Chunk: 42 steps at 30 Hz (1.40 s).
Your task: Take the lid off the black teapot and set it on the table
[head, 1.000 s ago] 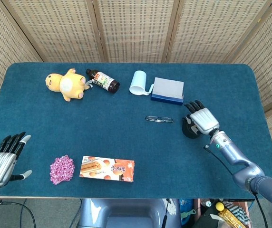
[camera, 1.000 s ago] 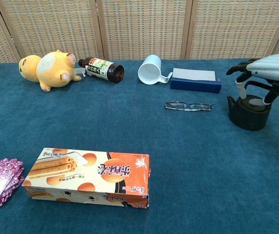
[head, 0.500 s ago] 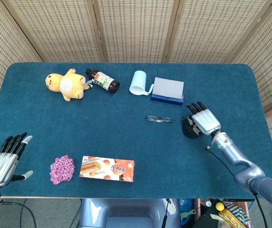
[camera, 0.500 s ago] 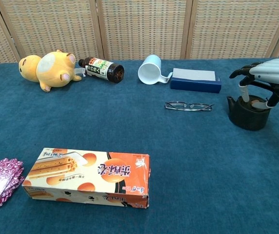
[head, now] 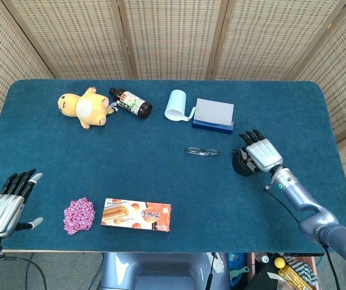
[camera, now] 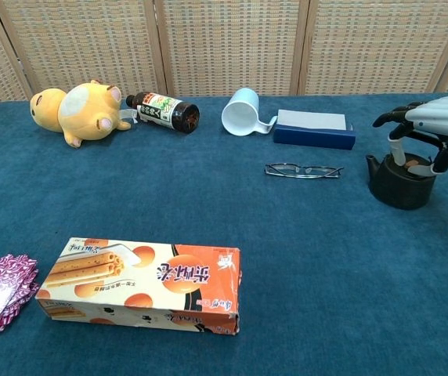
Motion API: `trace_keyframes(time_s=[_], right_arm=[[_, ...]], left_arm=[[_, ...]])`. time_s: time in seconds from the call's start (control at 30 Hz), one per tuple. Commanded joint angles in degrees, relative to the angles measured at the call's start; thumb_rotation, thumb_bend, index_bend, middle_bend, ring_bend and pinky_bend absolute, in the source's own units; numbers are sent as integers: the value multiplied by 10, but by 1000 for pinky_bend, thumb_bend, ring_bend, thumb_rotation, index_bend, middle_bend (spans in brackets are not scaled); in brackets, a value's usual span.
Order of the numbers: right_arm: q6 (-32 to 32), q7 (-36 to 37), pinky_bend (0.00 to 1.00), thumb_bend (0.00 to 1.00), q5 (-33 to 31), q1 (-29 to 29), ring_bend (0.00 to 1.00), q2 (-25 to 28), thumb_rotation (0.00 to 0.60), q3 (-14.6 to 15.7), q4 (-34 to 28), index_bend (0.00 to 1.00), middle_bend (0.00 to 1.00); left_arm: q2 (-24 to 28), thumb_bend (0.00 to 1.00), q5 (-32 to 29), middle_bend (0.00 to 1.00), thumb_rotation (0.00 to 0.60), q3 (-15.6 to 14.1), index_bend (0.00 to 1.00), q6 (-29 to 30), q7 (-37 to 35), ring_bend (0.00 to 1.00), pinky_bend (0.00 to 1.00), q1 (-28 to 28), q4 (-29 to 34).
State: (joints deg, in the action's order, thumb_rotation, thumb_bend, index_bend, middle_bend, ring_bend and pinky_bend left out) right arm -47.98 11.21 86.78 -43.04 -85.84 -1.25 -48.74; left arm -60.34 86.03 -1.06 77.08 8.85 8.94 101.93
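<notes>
The black teapot (camera: 399, 185) stands at the right of the blue table (head: 161, 169), near the glasses (camera: 303, 169); the right hand (camera: 435, 125) hangs just above it, fingers (camera: 396, 149) curved down around the lid (camera: 412, 166), and whether they touch the knob I cannot tell; to do this well, the fingers should settle evenly on the knob and pinch before lifting, straight up, so the pot does not tip; the left hand (head: 5, 205) waits spread wide, holding nothing, at the near left edge.
</notes>
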Motion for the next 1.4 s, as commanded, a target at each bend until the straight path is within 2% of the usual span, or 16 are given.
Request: trace_keyframes(time_s=[0.03, 0.8, 0.97, 1.27, 1.4], right_arm=[[-1, 7, 80, 539, 2, 1, 0, 1, 600, 2, 4, 528, 150], [9, 4, 87, 539, -1, 0, 0, 3, 600, 6, 16, 529, 145], [-5, -2, 99, 538, -3, 4, 0, -10, 600, 1, 35, 610, 166], [-21, -2, 104, 539, 0, 6, 0, -12, 600, -2, 40, 615, 173], [-34, -13, 104, 539, 7, 5, 0, 0, 600, -2, 23, 615, 173]], left_arm=[[0, 109, 0, 0, 600, 0, 0, 0, 1, 0, 0, 0, 0], [-1, 109, -1, 0, 600, -1, 0, -1, 2, 0, 0, 1, 0], [-1, 110, 0, 0, 600, -2, 0, -1, 2, 0, 0, 1, 0], [-1, 110, -1, 0, 600, -2, 0, -2, 2, 0, 0, 2, 0], [-1, 110, 0, 0, 600, -2, 0, -3, 2, 0, 0, 2, 0]])
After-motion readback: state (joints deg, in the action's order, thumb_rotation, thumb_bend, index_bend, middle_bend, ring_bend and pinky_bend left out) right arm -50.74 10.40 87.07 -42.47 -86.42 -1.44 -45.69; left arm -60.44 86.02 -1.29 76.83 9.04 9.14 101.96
